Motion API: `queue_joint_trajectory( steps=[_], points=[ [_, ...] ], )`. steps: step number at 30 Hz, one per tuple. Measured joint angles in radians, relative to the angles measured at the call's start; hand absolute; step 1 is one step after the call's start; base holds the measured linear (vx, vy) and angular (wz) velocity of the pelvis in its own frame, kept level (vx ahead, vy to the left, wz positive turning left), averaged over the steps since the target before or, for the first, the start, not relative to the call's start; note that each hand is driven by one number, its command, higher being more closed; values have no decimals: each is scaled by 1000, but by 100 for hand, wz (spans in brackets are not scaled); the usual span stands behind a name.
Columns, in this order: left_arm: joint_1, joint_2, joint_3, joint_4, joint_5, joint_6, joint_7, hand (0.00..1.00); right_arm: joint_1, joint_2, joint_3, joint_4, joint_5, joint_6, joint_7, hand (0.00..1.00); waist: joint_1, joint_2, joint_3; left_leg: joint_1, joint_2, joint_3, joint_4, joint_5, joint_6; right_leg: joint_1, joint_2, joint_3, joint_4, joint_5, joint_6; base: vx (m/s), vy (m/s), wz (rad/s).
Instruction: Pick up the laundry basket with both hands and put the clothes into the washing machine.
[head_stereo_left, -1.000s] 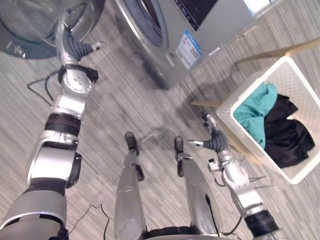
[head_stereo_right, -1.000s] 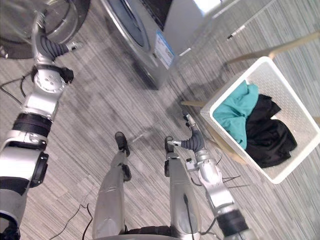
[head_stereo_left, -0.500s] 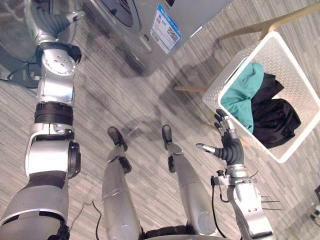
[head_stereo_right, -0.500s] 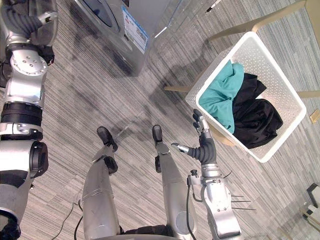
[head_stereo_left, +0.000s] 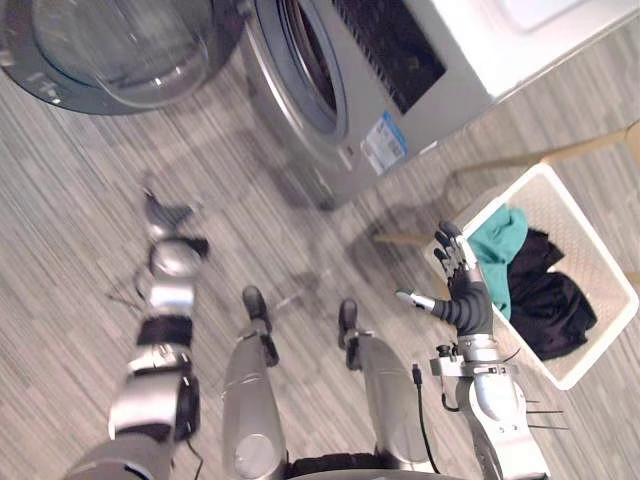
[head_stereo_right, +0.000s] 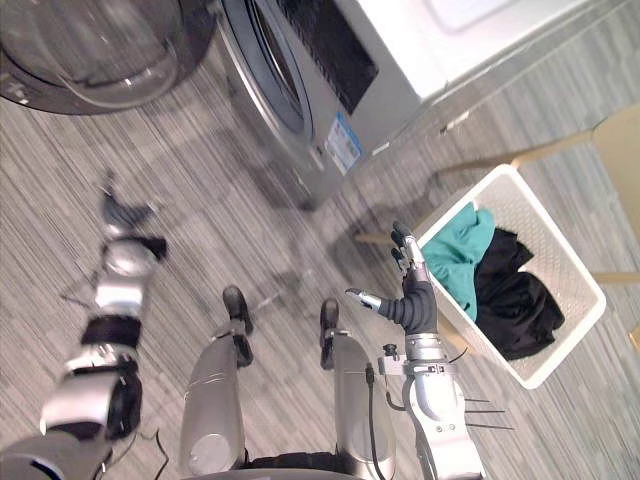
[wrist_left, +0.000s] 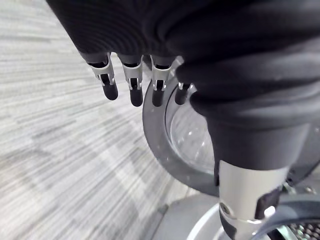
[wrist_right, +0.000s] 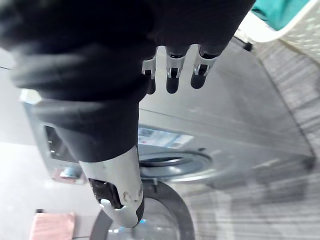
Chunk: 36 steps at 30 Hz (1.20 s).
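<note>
Laundry basket: white, perforated walls, at the right edge of the frame, mouth up, not in either robot hand. Inside, a teal garment on the side nearer the washer and a black garment beside it, the two touching. Pale wooden legs poking out from under the rim.

Right robot hand: raised, palm open, fingers straight and fanned, thumb stuck out sideways, gripping nothing. Seen against the basket's near-left rim, just beside the teal garment; contact with the rim cannot be told.

Left robot hand: open as well, fingers hanging straight in a row, empty. Hovering over the grey striped floor at centre left, well apart from the basket, blurred in the head views.

Washing machine: silver-grey cabinet with a white top, filling the upper middle. Round drum opening uncovered; door swung wide open into the upper left corner, glass bowl showing. Dark control panel above the opening.

Blue-and-white label stuck on the front panel, low and to the right of the drum opening; seen again in the right wrist view beneath the fingertips. Print on it too small to read, no brand legible anywhere.
</note>
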Motion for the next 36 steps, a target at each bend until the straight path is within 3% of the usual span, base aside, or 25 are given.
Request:
queue_joint_trajectory(
  steps=[4,6,7,8,9,11,12,13,15,16,17,18,19,21,23,25,26,27,28,29,30,32,36],
  points=[
    [167,-31,-23,91,2,-9,-59,0,-36,-6,-86,184,-38,63,-13,0,-11,56,-68,93,8,88,-35,-21,-5,45,26,108,-89,54,14,63,24,-88],
    [231,-24,-19,120,6,-19,-86,0,-59,-7,-107,237,-72,85,-19,0,-12,66,-73,155,21,162,-35,-45,-9,62,39,164,-109,83,27,58,34,-134],
    [261,-24,-15,140,10,-21,-101,0,-76,-8,-120,261,-99,95,-21,0,-14,72,-76,198,38,212,-41,-59,-13,70,22,97,-127,91,14,15,24,-122],
    [281,-30,-4,152,13,-21,-110,0,-82,-17,-126,277,-123,101,-24,0,-16,77,-81,239,45,258,-53,-77,-13,85,-33,-56,-132,74,-49,17,36,-111],
    [289,-33,3,154,14,-21,-118,0,-85,-24,-127,286,-136,102,-28,0,-16,82,-85,257,51,281,-58,-83,-20,99,-66,-151,-132,69,-66,21,49,-98],
    [304,-35,16,189,14,-24,-126,0,-107,-44,-127,334,-171,104,-39,0,-8,95,-108,323,88,359,-59,-109,-56,162,-159,-461,-132,72,-106,92,14,-109],
    [308,-37,18,213,15,-24,-126,0,-122,-44,-125,349,-183,107,-40,0,-8,98,-121,345,109,391,-44,-120,-73,184,-168,-531,-137,83,-87,189,-48,-136],
    [317,-34,21,240,19,-24,-128,0,-133,-46,-118,356,-201,107,-40,0,-8,102,-136,366,140,430,0,-139,-87,190,-151,-519,-146,112,-28,248,-103,-117],
    [327,-47,45,276,30,-29,-131,0,-143,-61,-100,376,-229,108,-43,0,-4,116,-147,392,210,460,104,-141,-105,186,-107,-457,-121,92,-20,254,-147,-118],
    [329,-50,62,290,31,-30,-141,0,-144,-70,-92,388,-245,113,-43,0,0,122,-146,381,269,417,231,-127,-76,191,-86,-426,-90,80,-28,263,-202,-115],
    [331,-49,62,292,32,-30,-146,0,-138,-76,-90,389,-256,117,-43,0,2,125,-146,365,299,364,320,-98,-17,199,-73,-404,-77,70,-32,307,-228,-111],
    [332,-45,65,301,34,-31,-148,0,-134,-89,-89,391,-268,121,-43,0,3,129,-146,316,324,264,445,-9,81,231,-58,-376,-88,66,-40,245,-130,-80],
    [332,-41,67,305,36,-32,-147,0,-133,-98,-89,391,-273,121,-45,0,3,128,-146,285,320,201,503,-15,73,250,-66,-358,-101,63,-44,266,-47,-80],
    [330,-41,62,312,38,-43,-148,0,-138,-130,-97,395,-290,126,-62,0,17,121,-141,182,224,41,610,-155,37,297,-83,-288,-134,63,-45,273,22,-76],
    [331,-37,47,320,38,-42,-149,0,-138,-150,-93,398,-307,126,-63,0,21,118,-139,145,142,-26,503,-184,33,335,-101,-265,-140,63,-43,249,100,-58],
    [330,-36,38,325,38,-43,-149,0,-144,-177,-86,408,-329,124,-63,0,33,119,-139,122,55,-100,282,-172,16,365,-113,-244,-155,68,-22,202,194,-59],
    [340,-49,32,324,38,-46,-150,0,-151,-217,-64,416,-338,122,-62,0,47,146,-148,128,14,-168,88,-18,-30,366,-88,-217,-156,61,14,133,197,-58],
    [343,-51,17,327,36,-53,-151,0,-162,-234,-49,425,-350,118,-61,0,50,162,-147,121,9,-180,80,-16,-15,367,-83,-199,-158,46,39,170,292,-38],
    [333,-19,2,330,37,-62,-155,0,-181,-244,-18,445,-367,119,-57,0,44,122,-140,114,-24,-170,96,-19,-11,367,-112,-168,-172,28,65,122,212,-1],
    [322,2,-5,331,37,-70,-159,0,-211,-262,9,462,-379,118,-53,0,44,99,-129,108,-44,-169,86,-22,-7,365,-127,-155,-194,27,68,107,211,13],
    [317,5,-5,333,37,-67,-163,0,-223,-273,21,468,-385,118,-51,0,44,97,-128,101,-48,-167,87,-25,-2,365,-127,-146,-208,30,72,48,119,4],
    [319,4,-6,334,35,-73,-166,0,-303,-314,93,510,-406,112,-35,0,59,101,-122,94,-66,-159,87,-31,9,366,-142,-138,-235,47,94,15,108,-1],
    [311,0,-32,325,32,-89,-164,0,-470,-353,242,641,-427,107,-15,0,75,133,-84,67,-63,-162,80,-29,12,340,-137,-142,-236,55,97,-53,18,2]
  ],
)
